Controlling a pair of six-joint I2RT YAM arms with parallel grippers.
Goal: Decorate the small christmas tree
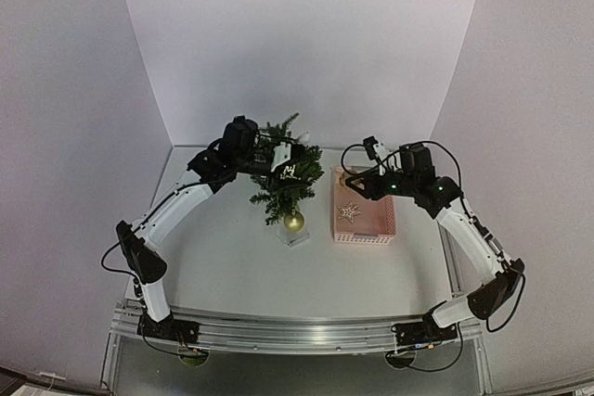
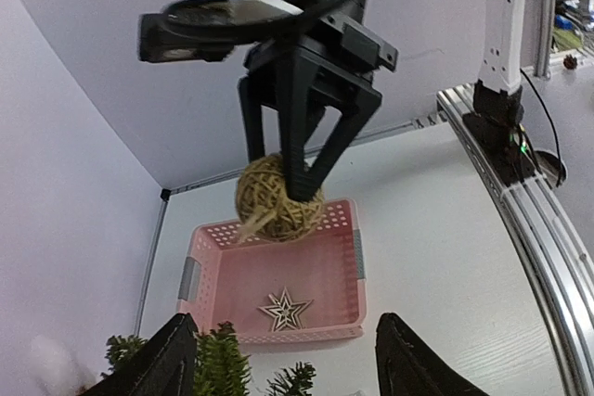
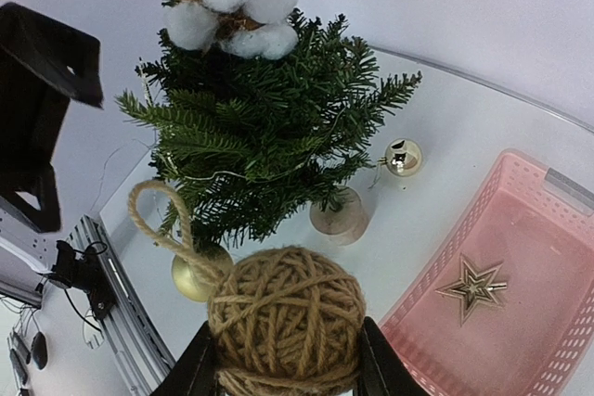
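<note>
I've got a pink basket (image 1: 371, 229) (image 2: 200, 266) (image 3: 520, 257) on the right side of the white table (image 1: 223, 266). A wooden star (image 1: 349, 211) (image 2: 285, 310) (image 3: 474, 287) lies flat on its floor. A twine ball (image 2: 278, 199) (image 3: 286, 317) with a cord loop is up off the table, over the basket. Left of the basket there's a matte gold bauble (image 1: 293, 222) (image 3: 190, 275); I can't tell whether it hangs or rests. A smaller shiny bauble (image 3: 404, 157) lies on the table. White cotton puffs (image 3: 237, 6) show high in my right wrist view. A metal rail (image 1: 297, 331) lines the near edge.
</note>
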